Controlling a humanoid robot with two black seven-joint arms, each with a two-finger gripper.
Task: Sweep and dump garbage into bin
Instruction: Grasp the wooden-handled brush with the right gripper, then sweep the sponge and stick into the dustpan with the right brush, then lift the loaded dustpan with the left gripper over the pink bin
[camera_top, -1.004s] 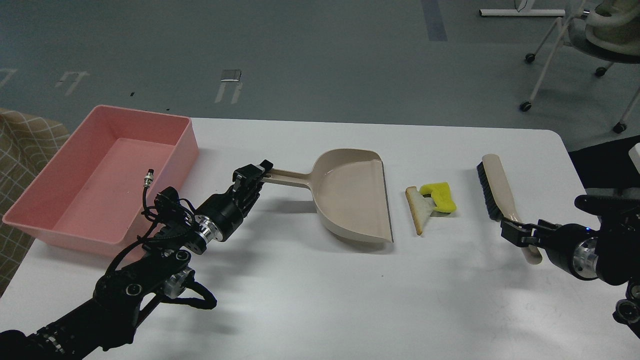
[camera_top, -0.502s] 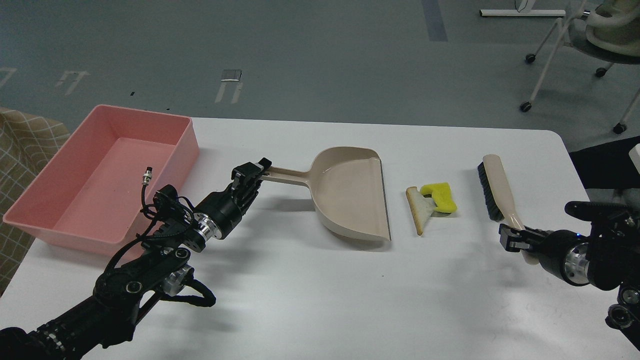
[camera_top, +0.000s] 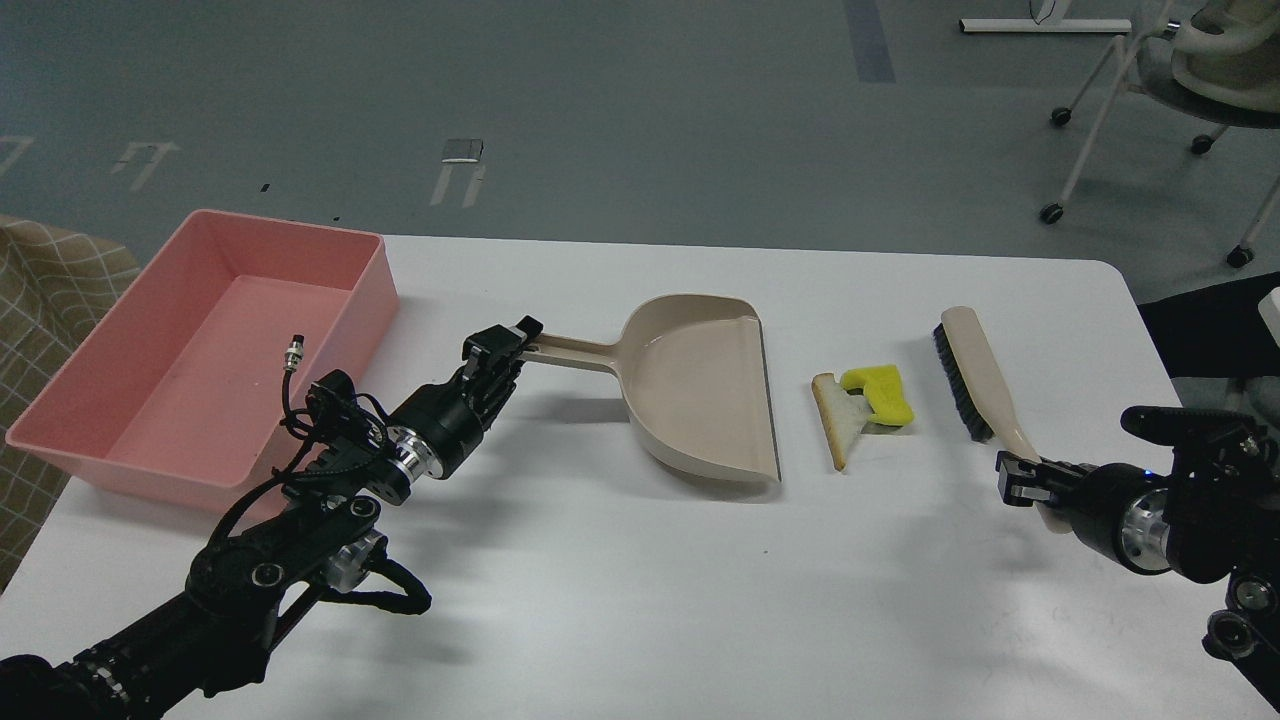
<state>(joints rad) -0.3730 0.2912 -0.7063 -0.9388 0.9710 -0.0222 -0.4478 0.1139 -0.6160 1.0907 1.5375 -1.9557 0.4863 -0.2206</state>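
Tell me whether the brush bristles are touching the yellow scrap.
Apart. The head view shows bare white table between the brush bristles and the yellow scrap, with the right hand holding the brush handle.

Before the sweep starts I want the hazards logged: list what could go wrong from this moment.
1. The right tool grips the brush partway along its handle, so pressing the bristles down may twist it loose.
2. The left tool holds the dustpan by its handle tip; a push from the garbage could pivot the pan.
3. The flat piece may jam against the pan's lip rather than slide in.
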